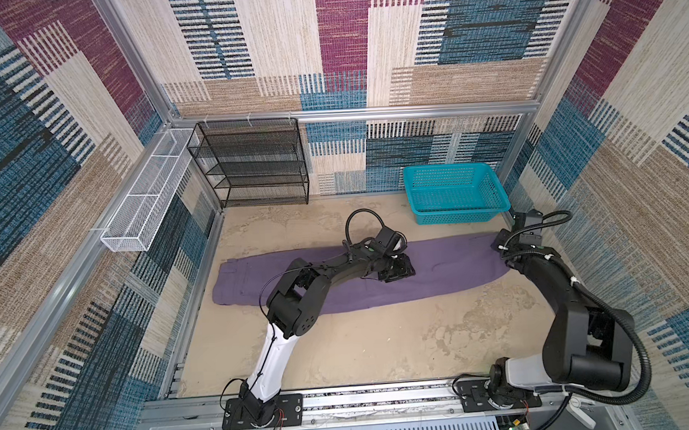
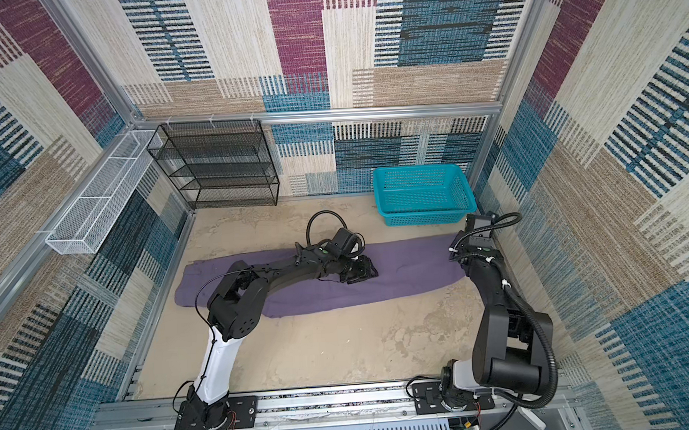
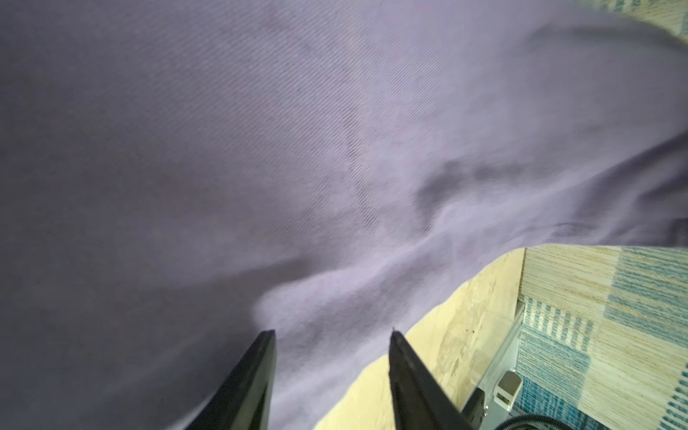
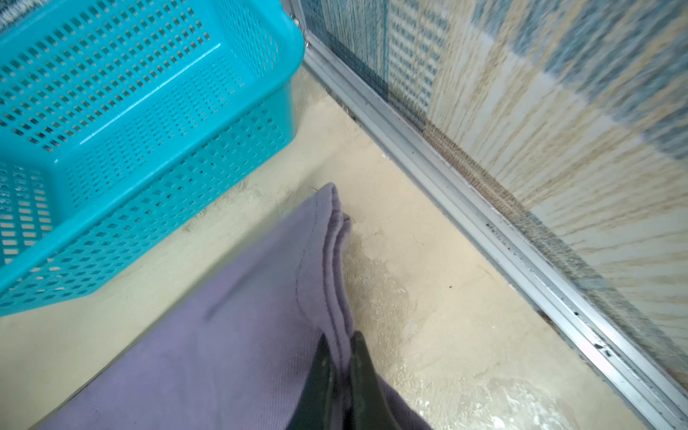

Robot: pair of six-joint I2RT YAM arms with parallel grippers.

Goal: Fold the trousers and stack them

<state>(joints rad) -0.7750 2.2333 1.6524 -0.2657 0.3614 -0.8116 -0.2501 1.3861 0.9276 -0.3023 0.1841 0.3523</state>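
Trousers: one long purple strip laid across the table, running from near the left edge to near the right edge. The waist end is on the left, the hem end on the right. In the right wrist view the hem shows stacked layers, edges nearly aligned.

Right gripper: at the hem end. Fingers are nearly together, with only the layered hem edge between them, so it is pinching the cloth. The cloth next to the grip is lifted off the table, slightly ridged along the seam. In both top views the wrist hides the fingertips.

Left gripper: over the middle of the strip, toward its far edge in a top view. Fingers are about half open with nothing between them. The tips are down at the cloth, but I cannot tell whether they actually touch it. A soft wrinkle runs through the cloth just ahead of the tips.

Basket: teal, empty, behind the hem end. A strip of bare table separates it from the cloth.

Black rack stands against the back wall, and a white wire tray hangs on the left wall. Both are well apart from the trousers.
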